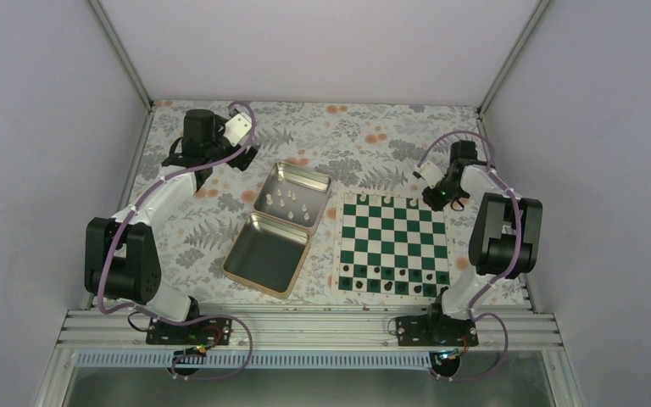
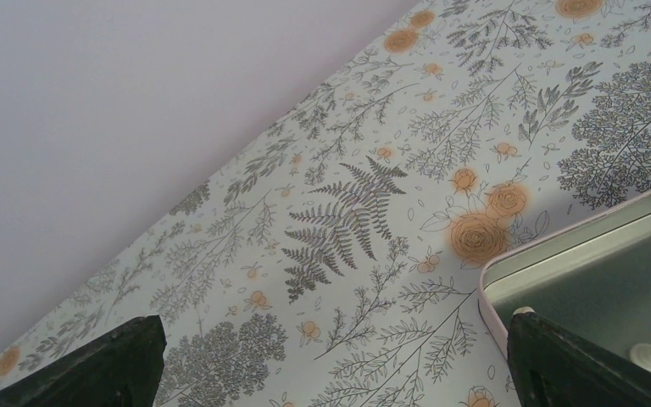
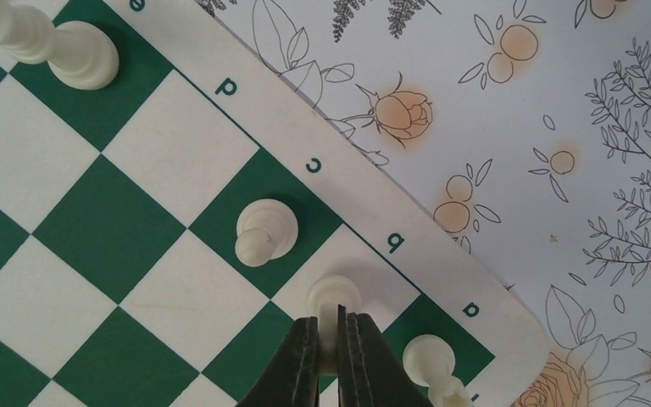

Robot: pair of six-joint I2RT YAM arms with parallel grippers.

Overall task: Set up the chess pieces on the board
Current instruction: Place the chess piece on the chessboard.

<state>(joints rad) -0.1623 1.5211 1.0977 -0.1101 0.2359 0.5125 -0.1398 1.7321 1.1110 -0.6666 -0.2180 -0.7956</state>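
Note:
The green and white board (image 1: 394,246) lies right of centre; its corner fills the right wrist view (image 3: 119,212). My right gripper (image 3: 332,335) is shut on a cream-white piece (image 3: 332,297) standing on the white b-file square at the board's far edge (image 1: 437,202). Other cream pieces stand on the neighbouring c square (image 3: 264,231), the a corner square (image 3: 432,360) and further along (image 3: 68,51). Several cream pieces lie in the open tin (image 1: 292,202). My left gripper (image 1: 236,148) is open and empty over the tablecloth beside the tin's far corner (image 2: 509,271); its fingers (image 2: 93,365) frame bare cloth.
The silver hinged tin (image 1: 267,254) lies open between the arms, left of the board. Small dark pieces (image 1: 390,275) line the board's near rows. Enclosure walls and corner posts (image 1: 127,64) bound the flowered tablecloth.

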